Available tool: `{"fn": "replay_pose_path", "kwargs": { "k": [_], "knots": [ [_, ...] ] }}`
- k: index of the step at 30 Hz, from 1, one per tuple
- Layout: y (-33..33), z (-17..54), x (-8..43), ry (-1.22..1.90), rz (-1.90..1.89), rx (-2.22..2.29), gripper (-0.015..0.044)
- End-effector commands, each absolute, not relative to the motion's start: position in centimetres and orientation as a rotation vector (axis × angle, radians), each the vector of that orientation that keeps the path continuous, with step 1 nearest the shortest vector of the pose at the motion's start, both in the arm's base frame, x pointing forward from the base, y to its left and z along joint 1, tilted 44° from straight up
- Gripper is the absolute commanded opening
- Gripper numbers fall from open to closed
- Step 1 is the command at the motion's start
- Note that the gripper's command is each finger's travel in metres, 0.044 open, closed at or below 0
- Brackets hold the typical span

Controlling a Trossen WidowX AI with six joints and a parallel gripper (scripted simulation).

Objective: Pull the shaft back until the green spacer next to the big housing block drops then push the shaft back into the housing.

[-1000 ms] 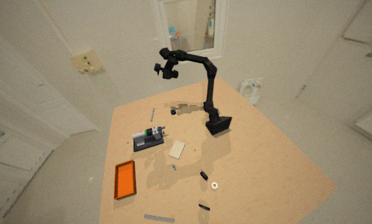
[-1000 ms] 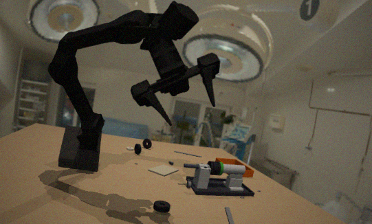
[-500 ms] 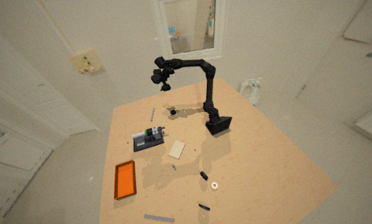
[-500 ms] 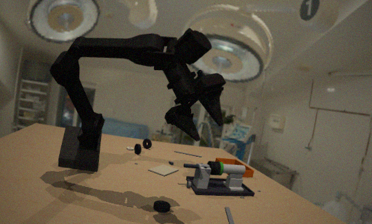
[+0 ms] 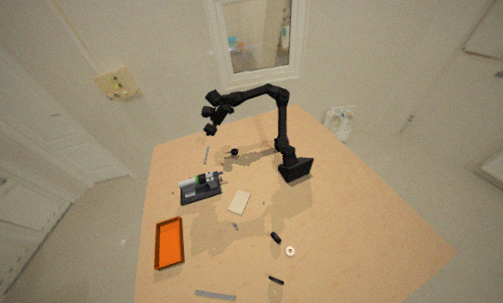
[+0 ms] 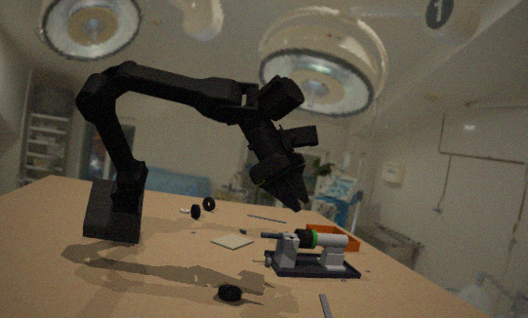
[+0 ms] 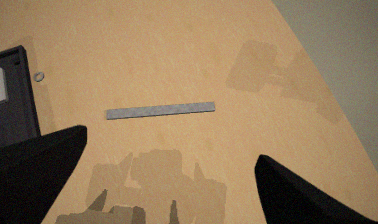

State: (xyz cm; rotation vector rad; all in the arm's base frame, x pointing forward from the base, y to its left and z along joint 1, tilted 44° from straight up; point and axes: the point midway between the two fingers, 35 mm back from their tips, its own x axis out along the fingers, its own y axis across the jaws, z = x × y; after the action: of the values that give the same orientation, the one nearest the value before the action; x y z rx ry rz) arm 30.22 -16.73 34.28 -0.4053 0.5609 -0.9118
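Note:
The fixture's dark base (image 5: 201, 197) (image 6: 305, 263) (image 7: 17, 120) carries a grey block (image 6: 287, 251) and a white cylinder (image 5: 187, 183) (image 6: 333, 240). The blue-grey shaft (image 5: 218, 174) (image 6: 271, 235) sticks out of the grey block's outer side. Between block and cylinder sit black spacers (image 5: 202, 178) (image 6: 304, 238) and a green spacer (image 5: 197, 179) (image 6: 314, 238), which lies against the white cylinder. Hidden shaft parts cannot be seen. My gripper (image 6: 302, 204) (image 7: 174, 149) is open and empty, in the air, away from the shaft. In the wrist view the base shows only at the left edge.
A grey bar (image 5: 206, 155) (image 6: 325, 306) (image 7: 160, 110) and a black ring (image 5: 234, 151) (image 6: 229, 293) lie beside the fixture. An orange tray (image 5: 182, 251) (image 6: 357, 246) and a cream pad (image 5: 239, 203) (image 6: 231, 241) are near it. A white ring (image 5: 286, 255) lies farther off.

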Motion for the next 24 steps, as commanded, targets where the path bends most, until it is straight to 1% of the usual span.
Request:
{"fn": "replay_pose_path", "kwargs": {
  "k": [1, 14, 24],
  "knots": [
    [-14.8, 27.8, 33.1, 0.282, -0.947, 0.231, 0.0440],
    [-12.6, 20.8, 34.2, -0.058, -0.966, 1.042, 0.0440],
    [-10.9, 15.6, 33.6, -0.326, -0.947, 1.694, 0.0440]
  ]
}}
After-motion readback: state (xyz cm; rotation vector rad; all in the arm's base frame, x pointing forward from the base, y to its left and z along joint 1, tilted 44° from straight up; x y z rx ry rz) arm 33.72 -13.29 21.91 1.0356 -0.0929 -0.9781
